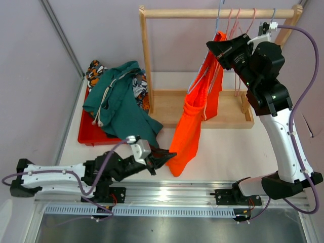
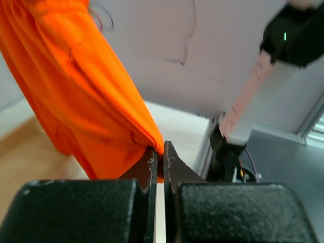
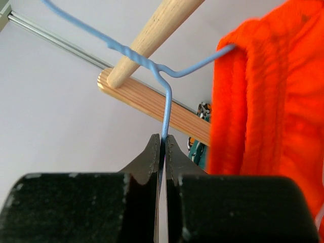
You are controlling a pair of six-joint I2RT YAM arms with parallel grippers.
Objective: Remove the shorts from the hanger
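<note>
The bright orange shorts (image 1: 195, 116) hang from a blue wire hanger (image 3: 164, 98) on the wooden rail (image 1: 217, 13). My left gripper (image 1: 167, 156) is shut on the bottom hem of the orange shorts (image 2: 91, 96), well above the table. My right gripper (image 1: 215, 50) is shut on the blue hanger's wire just below the rail (image 3: 152, 30), with the shorts' waistband (image 3: 268, 96) right of it. The dark teal shorts (image 1: 121, 101) lie heaped on a red tray (image 1: 88, 134) with printed pairs (image 1: 94, 70) under them.
The wooden rack (image 1: 147, 61) has a flat base tray (image 1: 228, 109) and several empty pink and blue hangers (image 1: 238, 25) on the rail. A metal rail (image 1: 167, 195) runs along the table's near edge.
</note>
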